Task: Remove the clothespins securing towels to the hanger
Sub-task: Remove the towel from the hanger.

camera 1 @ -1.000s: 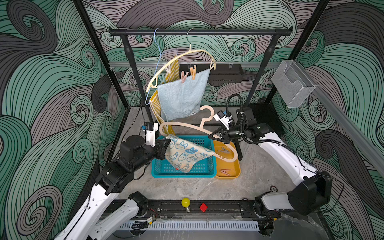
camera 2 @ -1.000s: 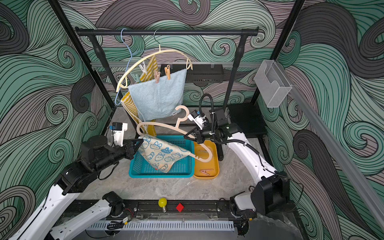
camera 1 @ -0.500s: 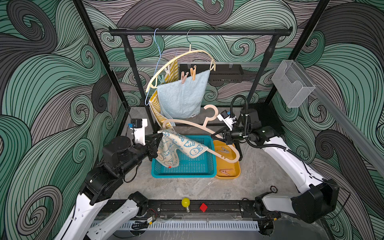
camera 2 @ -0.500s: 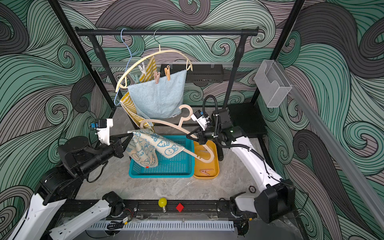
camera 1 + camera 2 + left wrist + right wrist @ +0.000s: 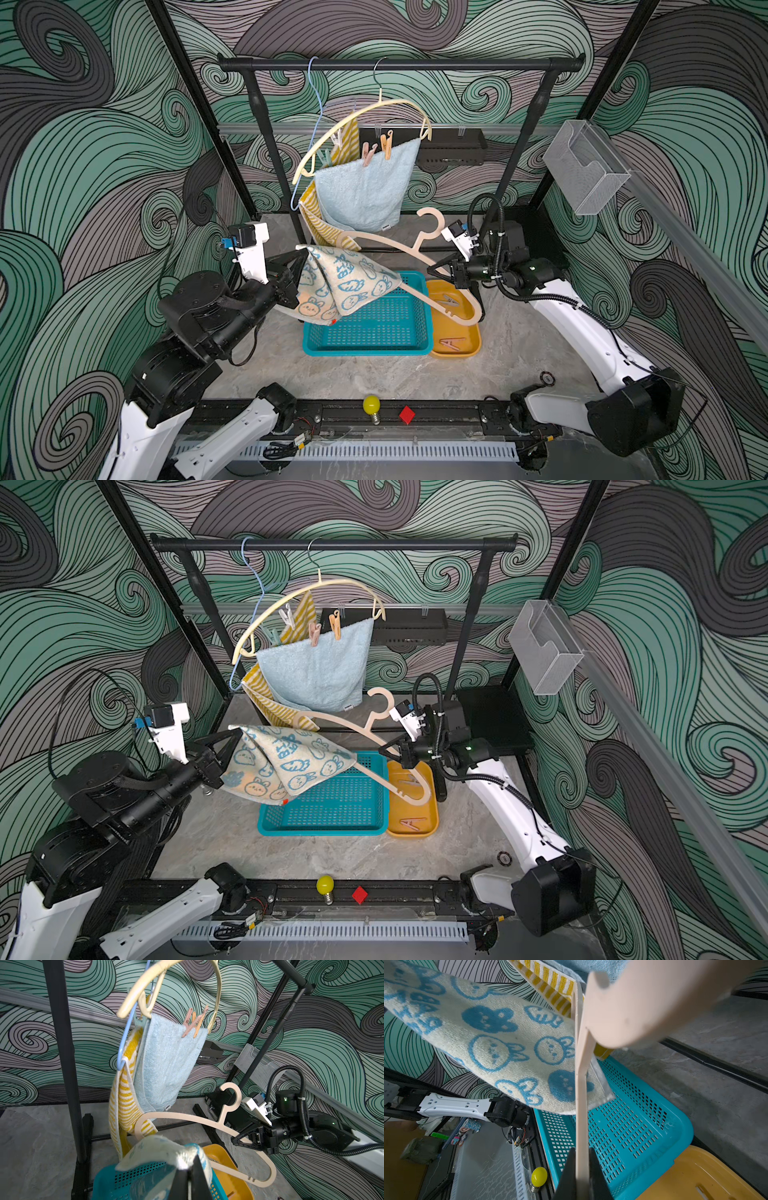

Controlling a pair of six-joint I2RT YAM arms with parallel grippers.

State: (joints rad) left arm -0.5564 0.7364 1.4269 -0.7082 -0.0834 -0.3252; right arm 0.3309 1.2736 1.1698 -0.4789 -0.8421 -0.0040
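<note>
My left gripper is shut on a corner of the bunny-print towel, held up over the teal basket. The towel drapes across a beige hanger, and my right gripper is shut on that hanger's arm. On the rail, a cream hanger carries the light-blue towel, pinned by a pink clothespin and an orange one. The yellow-striped towel hangs behind it with a white clothespin and a mint one.
A teal basket sits on the table with a yellow tray beside it holding two loose clothespins. The black rack's rail and posts stand behind. A yellow bulb and a red cube lie on the front rail.
My left arm has drawn back to the left and risen with the bunny towel's corner, stretching the towel out from the hanger. My right gripper has kept the hanger and barely shifted.
</note>
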